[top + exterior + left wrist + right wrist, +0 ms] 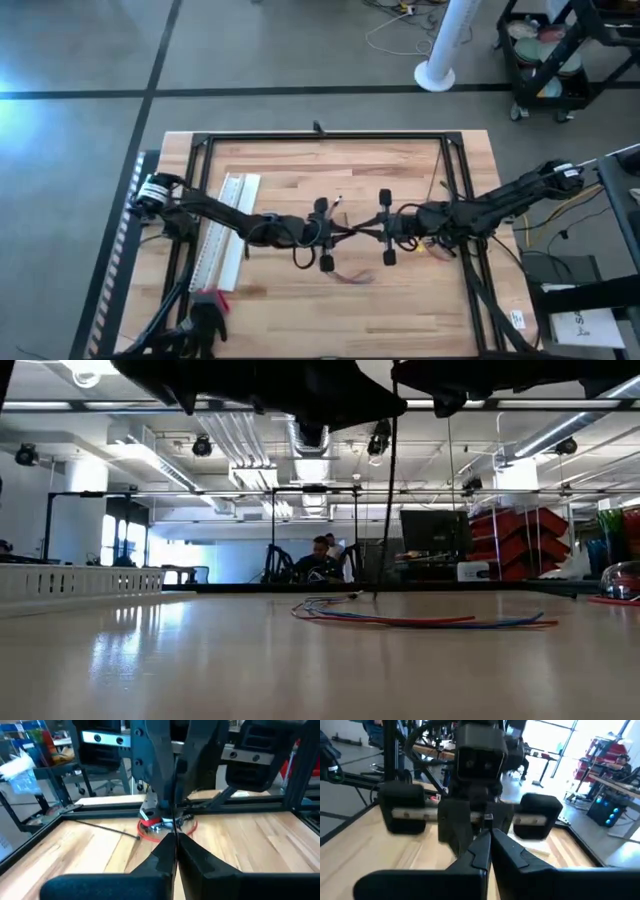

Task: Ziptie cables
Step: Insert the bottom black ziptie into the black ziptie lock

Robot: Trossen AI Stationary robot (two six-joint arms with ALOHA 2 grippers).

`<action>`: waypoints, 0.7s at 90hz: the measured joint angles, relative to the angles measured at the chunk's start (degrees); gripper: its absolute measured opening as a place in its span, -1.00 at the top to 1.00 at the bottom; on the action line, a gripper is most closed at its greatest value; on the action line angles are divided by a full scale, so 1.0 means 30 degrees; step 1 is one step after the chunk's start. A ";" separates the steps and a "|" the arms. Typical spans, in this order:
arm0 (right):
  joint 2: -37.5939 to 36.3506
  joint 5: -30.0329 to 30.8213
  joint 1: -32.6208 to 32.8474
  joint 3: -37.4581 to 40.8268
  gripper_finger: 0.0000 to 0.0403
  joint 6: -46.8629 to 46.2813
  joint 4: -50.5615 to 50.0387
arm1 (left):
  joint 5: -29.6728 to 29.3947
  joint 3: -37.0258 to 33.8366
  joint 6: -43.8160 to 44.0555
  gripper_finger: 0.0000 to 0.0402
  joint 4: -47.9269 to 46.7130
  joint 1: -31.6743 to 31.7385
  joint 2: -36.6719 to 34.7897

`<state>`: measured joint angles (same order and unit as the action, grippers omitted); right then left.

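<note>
Both tools (352,233) closed, tip to tip

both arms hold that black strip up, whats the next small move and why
Probably lower both arms toward the cables. The left pincer and right pincer look shut on a thin black strip held between them above the table, while the cables lie loose on it, not yet wrapped.

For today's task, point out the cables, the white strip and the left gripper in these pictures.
cables (420,622): low view, middle of the bundle.
white strip (228,235): high view, its middle.
left gripper (175,851): left wrist view, between its closed fingertips.
</note>
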<state>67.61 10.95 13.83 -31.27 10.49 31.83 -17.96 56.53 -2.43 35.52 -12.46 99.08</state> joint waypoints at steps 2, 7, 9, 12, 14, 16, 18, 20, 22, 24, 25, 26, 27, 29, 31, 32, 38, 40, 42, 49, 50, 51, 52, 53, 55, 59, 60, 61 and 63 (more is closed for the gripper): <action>0.0000 -0.0193 0.0003 0.0002 1.00 -0.0003 -0.0088 | 0.0072 0.0000 0.0000 1.00 -0.0230 -0.0021 -0.0117; 0.0000 -0.0555 -0.0001 0.0000 0.98 -0.0012 -0.0171 | 0.0303 0.0000 -0.0008 1.00 -0.0437 -0.0041 -0.0329; 0.0000 -0.0779 -0.0002 0.0003 0.96 -0.0012 -0.0176 | 0.0378 0.0000 -0.0017 1.00 -0.0464 -0.0041 -0.0387; 0.0000 -0.1156 -0.0002 0.0001 0.93 -0.0019 -0.0173 | 0.0572 0.0000 -0.0035 1.00 -0.0487 -0.0041 -0.0486; 0.0000 -0.1359 -0.0002 0.0002 0.90 -0.0027 -0.0158 | 0.0705 0.0000 -0.0053 1.00 -0.0473 -0.0041 -0.0534; 0.0000 -0.1511 -0.0002 0.0004 0.87 -0.0027 -0.0158 | 0.0782 0.0000 -0.0100 1.00 -0.0406 -0.0041 -0.0554; 0.0000 -0.1587 -0.0002 0.0005 0.84 -0.0027 -0.0158 | 0.0818 0.0004 -0.0113 1.00 -0.0366 -0.0041 -0.0564; 0.0000 -0.1612 -0.0002 0.0000 0.81 -0.0034 -0.0151 | 0.0823 0.0007 -0.0131 1.00 -0.0363 -0.0041 -0.0564; 0.0000 -0.1620 -0.0002 0.0000 0.78 -0.0034 -0.0137 | 0.0825 0.0007 -0.0141 1.00 -0.0380 -0.0041 -0.0564; 0.0000 -0.1641 -0.0002 -0.0004 0.75 -0.0030 -0.0118 | 0.0825 0.0007 -0.0141 1.00 -0.0415 -0.0041 -0.0564; 0.0000 -0.1649 -0.0002 -0.0008 0.74 -0.0027 -0.0105 | 0.0825 0.0007 -0.0141 1.00 -0.0433 -0.0041 -0.0564; 0.0000 -0.1649 0.0003 -0.0012 0.72 -0.0027 -0.0097 | 0.0825 0.0007 -0.0141 1.00 -0.0460 -0.0041 -0.0564; 0.0000 -0.1649 0.0005 -0.0017 0.71 -0.0022 -0.0092 | 0.0825 0.0007 -0.0141 1.00 -0.0484 -0.0041 -0.0562; 0.0000 -0.1649 0.0005 -0.0022 0.68 -0.0012 -0.0088 | 0.0825 0.0007 -0.0141 1.00 -0.0482 -0.0041 -0.0534; 0.0000 -0.1649 -0.0001 -0.0022 0.66 -0.0018 -0.0085 | 0.0825 0.0007 -0.0130 1.00 -0.0430 -0.0036 -0.0507; 0.0000 -0.1646 -0.0002 -0.0022 0.65 -0.0026 -0.0082 | 0.0825 0.0007 -0.0119 1.00 -0.0401 -0.0034 -0.0495; 0.0000 -0.1641 -0.0002 -0.0022 0.60 -0.0174 -0.0065 | 0.0818 0.0007 -0.0098 1.00 -0.0392 -0.0034 -0.0448; 0.0000 -0.1641 -0.0002 -0.0022 0.59 -0.0238 -0.0032 | 0.0818 0.0007 -0.0098 1.00 -0.0375 -0.0034 -0.0432; 0.0000 -0.1641 -0.0002 -0.0022 0.58 -0.0305 0.0031 | 0.0818 0.0003 -0.0098 1.00 -0.0343 -0.0034 -0.0423; 0.0000 -0.1641 -0.0002 -0.0029 0.57 -0.0647 0.0081 | 0.0818 0.0007 -0.0098 1.00 -0.0124 -0.0034 -0.0418; 0.0000 -0.1639 -0.0002 -0.0029 0.57 -0.0697 0.0072 | 0.0818 0.0007 -0.0098 1.00 -0.0096 -0.0034 -0.0418; 0.0010 -0.1634 -0.0002 -0.0029 0.57 -0.0744 0.0068 | 0.0818 0.0007 -0.0098 1.00 -0.0073 -0.0034 -0.0418; 0.0028 -0.1627 -0.0002 -0.0029 0.57 -0.0789 0.0068 | 0.0818 0.0007 -0.0098 1.00 -0.0035 -0.0034 -0.0418; 0.0058 -0.1606 -0.0002 -0.0029 0.58 -0.0850 0.0081 | 0.0818 0.0007 -0.0098 1.00 0.0004 -0.0034 -0.0418; 0.0138 -0.1516 -0.0002 -0.0035 0.58 -0.0951 0.0142 | 0.0814 0.0007 -0.0098 1.00 0.0082 -0.0034 -0.0418; 0.0258 -0.1218 0.0002 -0.0044 0.60 -0.1005 0.0157 | 0.0818 0.0007 -0.0098 1.00 0.0240 -0.0034 -0.0411; 0.0275 -0.1142 -0.0002 -0.0044 0.61 -0.1010 0.0124 | 0.0818 0.0007 -0.0098 1.00 0.0277 -0.0034 -0.0411; 0.0290 -0.1102 -0.0002 -0.0040 0.61 -0.1010 0.0091 | 0.0816 0.0007 -0.0098 1.00 0.0308 -0.0034 -0.0411; 0.0342 -0.1073 -0.0002 -0.0036 0.63 -0.1010 0.0083 | 0.0810 0.0007 -0.0101 1.00 0.0342 -0.0034 -0.0411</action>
<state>68.64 7.73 13.82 -31.38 7.46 32.08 -15.53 56.55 -2.73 36.55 -12.56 97.84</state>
